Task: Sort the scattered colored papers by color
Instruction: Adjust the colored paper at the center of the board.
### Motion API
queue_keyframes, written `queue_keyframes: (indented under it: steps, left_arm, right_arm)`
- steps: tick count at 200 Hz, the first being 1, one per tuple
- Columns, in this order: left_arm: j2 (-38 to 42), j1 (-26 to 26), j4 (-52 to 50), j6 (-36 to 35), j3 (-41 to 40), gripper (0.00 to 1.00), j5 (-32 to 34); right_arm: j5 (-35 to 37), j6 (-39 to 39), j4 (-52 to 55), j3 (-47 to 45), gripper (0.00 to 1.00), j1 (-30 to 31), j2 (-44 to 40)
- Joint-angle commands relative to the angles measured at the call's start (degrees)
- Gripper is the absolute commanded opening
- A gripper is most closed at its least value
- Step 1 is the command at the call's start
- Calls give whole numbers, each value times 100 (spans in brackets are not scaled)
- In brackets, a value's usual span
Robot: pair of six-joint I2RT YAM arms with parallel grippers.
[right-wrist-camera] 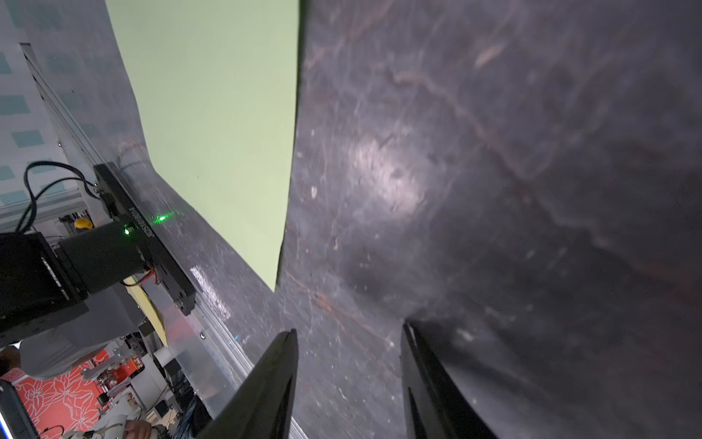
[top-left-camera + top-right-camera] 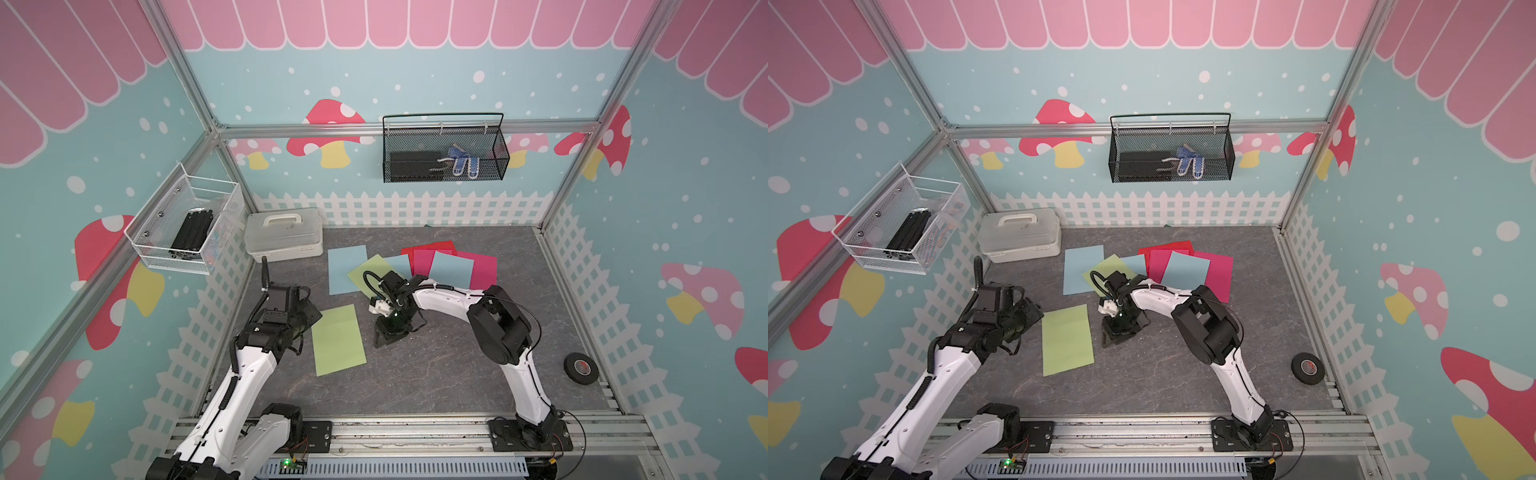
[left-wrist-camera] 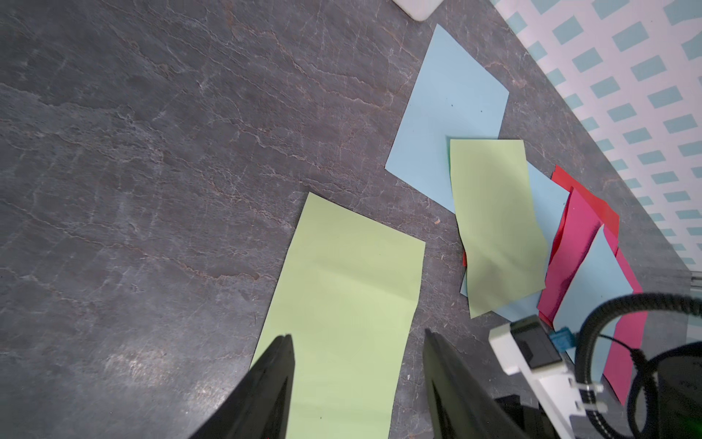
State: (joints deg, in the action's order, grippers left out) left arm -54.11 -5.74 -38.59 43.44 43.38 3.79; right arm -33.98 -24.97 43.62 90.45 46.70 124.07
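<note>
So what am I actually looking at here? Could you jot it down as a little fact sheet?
surface: dark stone-look table
unsorted: pile of papers, overlapping blue, green, magenta and red sheets
set apart: light green sheet, lying flat, clear of the pile
left gripper: open, empty, by the light green sheet
right gripper: open, empty, over bare table
extras: white lidded box, black tape roll

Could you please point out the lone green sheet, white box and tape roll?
lone green sheet [image 2: 338,340]: a top view, its middle.
white box [image 2: 286,233]: a top view, its lid.
tape roll [image 2: 579,377]: a top view, its black outer wall.
</note>
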Motion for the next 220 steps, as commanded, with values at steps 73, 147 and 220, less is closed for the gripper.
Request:
queue_keyframes:
  steps: [73,147,220]
  left_arm:
    - [132,55,-112,-73,-46,57,-126]
    - [366,73,-215,-73,109,58,44]
    - [372,100,-254,-68,154,58,50]
  right_arm:
    - [-469,-503,-498,236,48,665,517]
    - [-802,-801,-807,788,48,742,935]
    - [-1180,-1175,-1201,1120,48,1071,1185]
